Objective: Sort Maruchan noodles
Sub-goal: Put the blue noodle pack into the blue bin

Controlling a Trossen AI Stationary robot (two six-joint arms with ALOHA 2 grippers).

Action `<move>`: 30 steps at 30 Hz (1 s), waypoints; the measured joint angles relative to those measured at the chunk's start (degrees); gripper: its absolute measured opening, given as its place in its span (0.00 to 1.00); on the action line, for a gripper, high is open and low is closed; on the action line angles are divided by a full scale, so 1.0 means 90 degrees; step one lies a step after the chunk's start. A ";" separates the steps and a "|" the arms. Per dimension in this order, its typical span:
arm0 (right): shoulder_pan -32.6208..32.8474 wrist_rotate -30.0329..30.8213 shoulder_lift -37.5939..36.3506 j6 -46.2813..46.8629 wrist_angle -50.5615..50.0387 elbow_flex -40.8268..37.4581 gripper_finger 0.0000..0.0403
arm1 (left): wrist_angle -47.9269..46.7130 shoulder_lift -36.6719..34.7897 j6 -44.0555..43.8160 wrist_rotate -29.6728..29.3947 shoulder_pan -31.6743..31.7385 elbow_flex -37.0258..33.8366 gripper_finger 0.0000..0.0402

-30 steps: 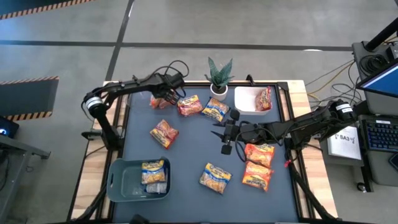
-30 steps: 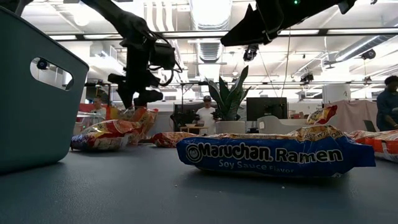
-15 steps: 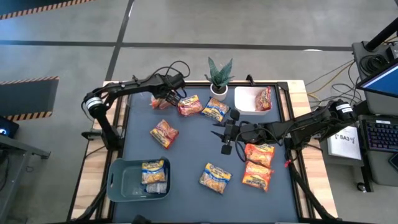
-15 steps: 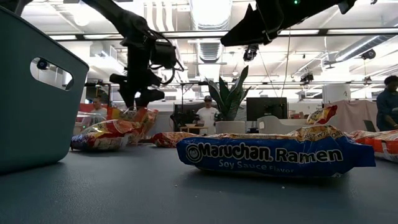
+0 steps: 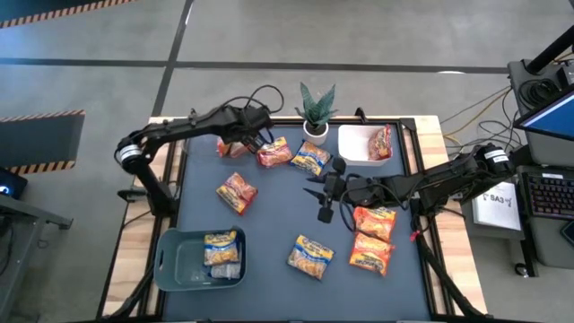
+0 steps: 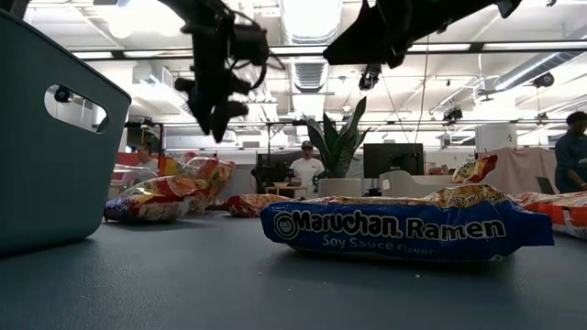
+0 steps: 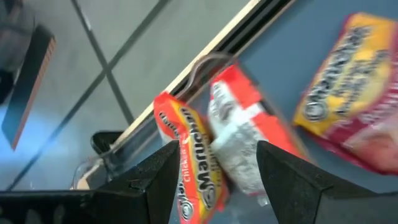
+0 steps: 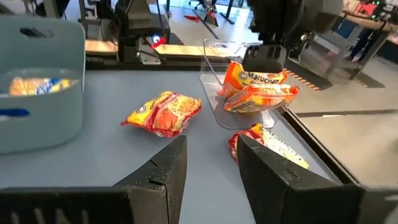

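The left gripper [image 5: 244,141] hangs with parted, empty fingers above an orange packet [image 5: 230,148] at the table's far left, rising away from it. The right gripper [image 5: 320,193] waits mid-table, fingers apart and empty, while other Maruchan noodles [image 5: 310,255] lie scattered; some sit in the blue bin [image 5: 170,260].

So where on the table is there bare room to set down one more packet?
Bare mat lies between the red packet and the right pincer, and between the blue bin and the yellow packet. It is crowded along the far edge, from the left pincer to the plant, and around the orange packets.
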 joint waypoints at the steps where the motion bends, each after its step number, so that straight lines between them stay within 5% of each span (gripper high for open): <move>1: 0.0001 0.0000 0.0000 0.0090 0.0002 0.0016 0.32 | 0.0012 -0.0070 0.0038 -0.0003 -0.0093 0.0004 0.49; 11: -0.0002 0.0107 0.0000 0.0889 -0.0553 0.0325 0.32 | 0.0508 -0.0902 0.0196 -0.0086 -0.1709 -0.0454 0.49; 23: -0.0597 0.0079 0.0000 0.2272 -0.1880 0.0797 0.32 | 0.3539 -0.2891 0.0850 0.0558 -0.3837 -0.2944 0.49; 30: -0.1070 -0.0628 0.0000 0.2615 -0.1881 0.0866 0.32 | 0.5284 -0.3861 0.1690 0.0636 -0.4481 -0.4299 0.49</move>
